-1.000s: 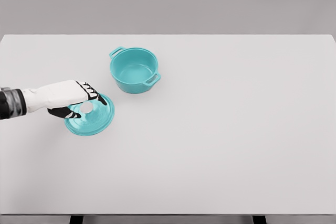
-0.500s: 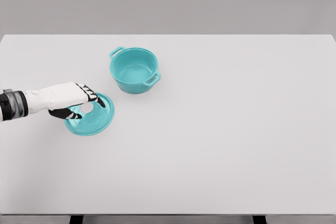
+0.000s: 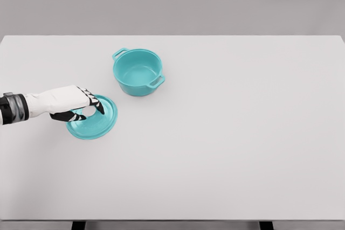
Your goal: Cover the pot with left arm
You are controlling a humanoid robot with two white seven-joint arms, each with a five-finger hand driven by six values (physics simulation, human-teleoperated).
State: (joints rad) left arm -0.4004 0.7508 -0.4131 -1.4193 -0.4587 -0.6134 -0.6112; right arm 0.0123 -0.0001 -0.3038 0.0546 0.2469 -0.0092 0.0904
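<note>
On table [image 3: 242, 133]: 1 pot [image 3: 138, 72], 1 lid [image 3: 92, 118]

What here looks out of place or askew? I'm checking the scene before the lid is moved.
Nothing stands out. The pot stands upright and open on the table. The lid lies beside it, apart from it, with the left hand over its knob. No spill or damage shows.
</note>
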